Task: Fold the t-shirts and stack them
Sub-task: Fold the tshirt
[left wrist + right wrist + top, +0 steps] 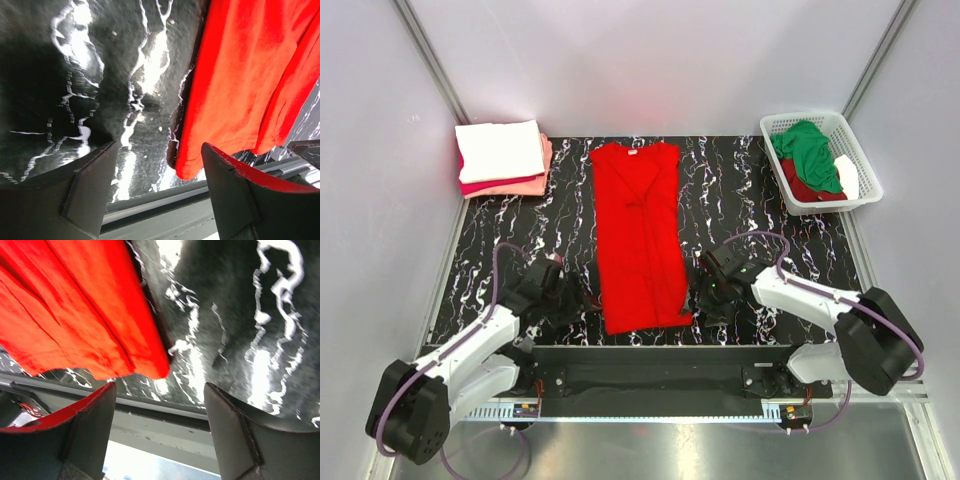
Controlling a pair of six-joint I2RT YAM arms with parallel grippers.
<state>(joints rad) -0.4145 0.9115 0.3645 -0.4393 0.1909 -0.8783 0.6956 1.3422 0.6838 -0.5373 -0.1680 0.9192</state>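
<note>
A bright red t-shirt (638, 235) lies folded lengthwise into a long strip down the middle of the black marbled table, its white neck label at the far end. Its near hem shows in the left wrist view (240, 85) and in the right wrist view (85, 305). My left gripper (582, 300) is open and empty just left of the near hem corner. My right gripper (700, 298) is open and empty just right of the other near corner. A stack of folded shirts, white on top (500, 150) over crimson and salmon pink (525, 185), sits at the far left.
A white lattice basket (868, 175) at the far right holds a green shirt (810, 152) and a dark red one (805, 187). A metal rail (660, 355) runs along the table's near edge, close below both grippers. Grey walls enclose the table.
</note>
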